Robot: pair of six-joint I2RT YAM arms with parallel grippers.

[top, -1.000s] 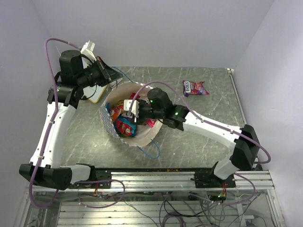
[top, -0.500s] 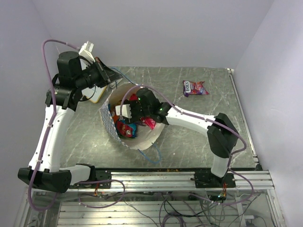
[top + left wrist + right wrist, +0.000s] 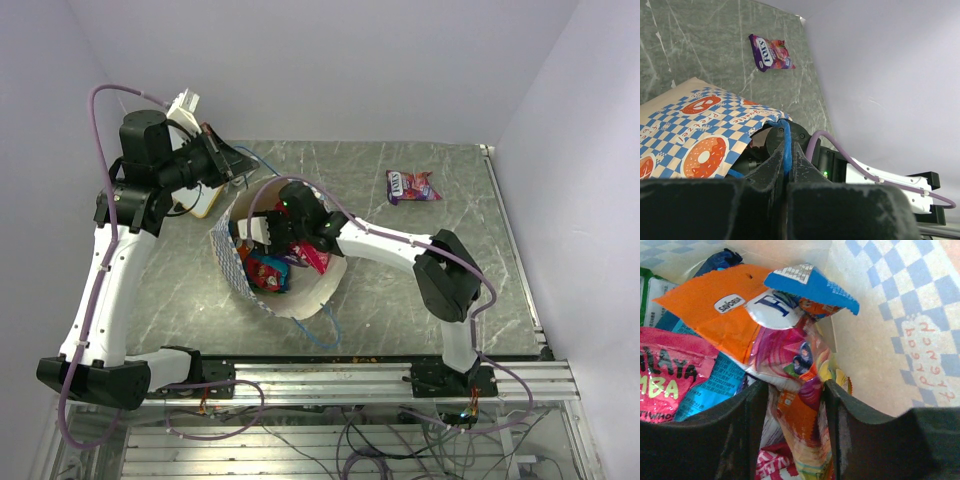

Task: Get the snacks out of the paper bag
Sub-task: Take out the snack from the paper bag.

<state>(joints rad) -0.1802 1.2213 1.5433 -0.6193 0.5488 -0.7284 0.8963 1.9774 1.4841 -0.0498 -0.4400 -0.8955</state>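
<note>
Inside the paper bag (image 3: 300, 295), the right gripper (image 3: 795, 390) sets narrow jaws either side of an orange-and-purple snack packet (image 3: 802, 365); whether they pinch it I cannot tell. The left gripper (image 3: 786, 162) has its jaws clamped on the bag's blue cord handle (image 3: 786, 140). A purple snack packet (image 3: 411, 186) lies well apart on the worktop (image 3: 400, 270).

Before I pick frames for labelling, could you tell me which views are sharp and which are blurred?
Top external: evenly lit, sharp across the paper bag. Left wrist: left fingers dark and out of focus, blue cord handle between them clearer, purple packet crisp. Right wrist: soft overall, right fingers dark blurs, orange packet brightly lit.
</note>
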